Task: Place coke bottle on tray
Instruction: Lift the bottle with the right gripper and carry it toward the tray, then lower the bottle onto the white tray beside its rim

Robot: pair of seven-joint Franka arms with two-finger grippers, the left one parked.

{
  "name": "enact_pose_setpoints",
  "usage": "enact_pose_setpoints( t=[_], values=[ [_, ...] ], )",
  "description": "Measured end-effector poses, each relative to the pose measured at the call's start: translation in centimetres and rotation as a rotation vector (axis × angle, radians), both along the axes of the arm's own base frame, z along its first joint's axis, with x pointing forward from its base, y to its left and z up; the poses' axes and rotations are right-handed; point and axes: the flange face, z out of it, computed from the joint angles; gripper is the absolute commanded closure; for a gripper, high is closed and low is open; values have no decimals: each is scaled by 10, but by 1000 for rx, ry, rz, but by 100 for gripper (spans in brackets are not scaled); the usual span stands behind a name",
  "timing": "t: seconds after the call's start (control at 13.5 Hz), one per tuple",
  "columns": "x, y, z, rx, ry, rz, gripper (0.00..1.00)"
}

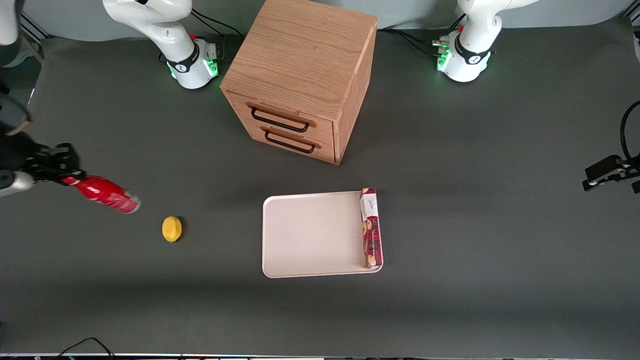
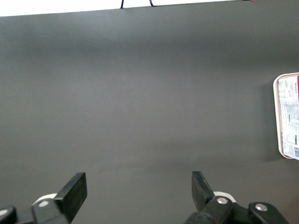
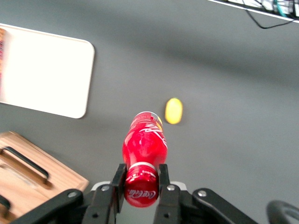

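Note:
My right gripper [image 1: 67, 176] is shut on the cap end of the red coke bottle [image 1: 106, 194] and holds it tilted above the table at the working arm's end. In the right wrist view the fingers [image 3: 118, 179] clamp the bottle's cap and neck, and the bottle [image 3: 144, 147] points away from the gripper [image 3: 141, 179] with its silvery base outermost. The cream-white tray [image 1: 310, 235] lies on the table in front of the drawer cabinet, well apart from the bottle, and shows in the right wrist view [image 3: 44, 74] too.
A yellow lemon [image 1: 172, 229] lies on the table between bottle and tray, also in the right wrist view [image 3: 174, 111]. A red-and-white cookie box [image 1: 370, 227] lies along the tray's edge toward the parked arm. A wooden two-drawer cabinet [image 1: 305, 75] stands farther from the camera than the tray.

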Motion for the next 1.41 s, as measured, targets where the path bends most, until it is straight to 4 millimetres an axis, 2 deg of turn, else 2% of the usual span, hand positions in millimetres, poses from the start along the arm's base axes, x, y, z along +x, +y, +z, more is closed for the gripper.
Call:
enact_pose_setpoints(
  t=[0.15, 0.3, 0.44, 0.59, 0.81, 0.89, 1.04, 1.11, 1.19, 1.26, 1.33, 1.41],
  values=[
    [-4, 60, -4, 24, 15, -59, 97],
    [-3, 119, -30, 36, 58, -170, 97],
    [7, 168, -75, 19, 92, -288, 97],
    [18, 214, -137, -24, 100, -360, 97],
    [29, 255, -224, -59, 133, -420, 97],
    [31, 263, -245, -66, 129, -428, 97],
    [32, 275, -270, -62, 115, -438, 95],
    [33, 277, -277, -62, 106, -449, 85],
    [33, 278, -283, -69, 101, -460, 67],
    [33, 277, -289, -77, 104, -472, 43],
    [33, 277, -295, -82, 108, -481, 33],
    [34, 278, -299, -80, 108, -484, 7]
  ],
)
